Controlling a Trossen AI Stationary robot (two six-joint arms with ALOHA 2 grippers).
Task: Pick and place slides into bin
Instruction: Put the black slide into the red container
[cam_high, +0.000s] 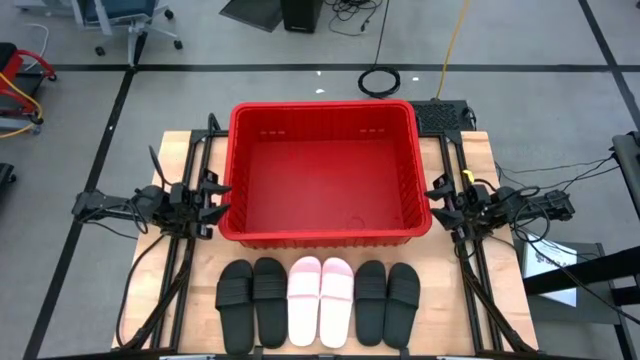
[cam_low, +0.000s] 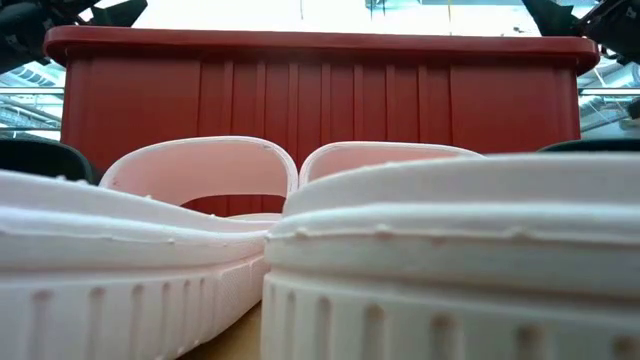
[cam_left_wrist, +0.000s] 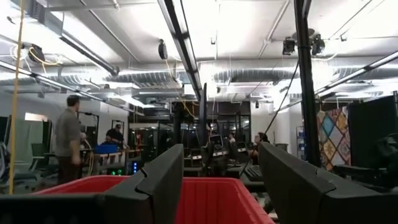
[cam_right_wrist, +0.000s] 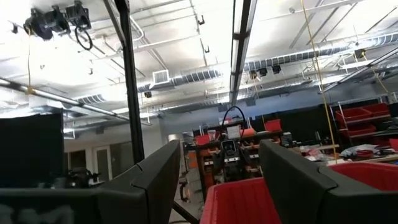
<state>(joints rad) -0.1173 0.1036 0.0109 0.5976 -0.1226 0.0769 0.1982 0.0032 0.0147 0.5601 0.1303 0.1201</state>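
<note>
The red bin (cam_high: 322, 175) stands in the middle of the table, its inside bare. Several slides lie side by side in a row at the near edge, soles down: a black pair (cam_high: 252, 303) at the left, a pale pink pair (cam_high: 320, 300) in the middle, a black pair (cam_high: 387, 301) at the right. The low view looks past the pink slides (cam_low: 200, 180) at the bin's wall (cam_low: 320, 95). My left gripper (cam_high: 215, 190) hovers open by the bin's left wall and my right gripper (cam_high: 432, 195) open by its right wall. Both tilt upward with nothing between their fingers (cam_left_wrist: 155, 186) (cam_right_wrist: 155, 186).
Black arm frames and rails run along both sides of the table (cam_high: 180, 290) (cam_high: 480, 290). A black box (cam_high: 440, 115) sits at the bin's far right corner. A strip of bare wood (cam_high: 320, 250) separates bin and slides. People (cam_left_wrist: 67, 140) stand in the room beyond.
</note>
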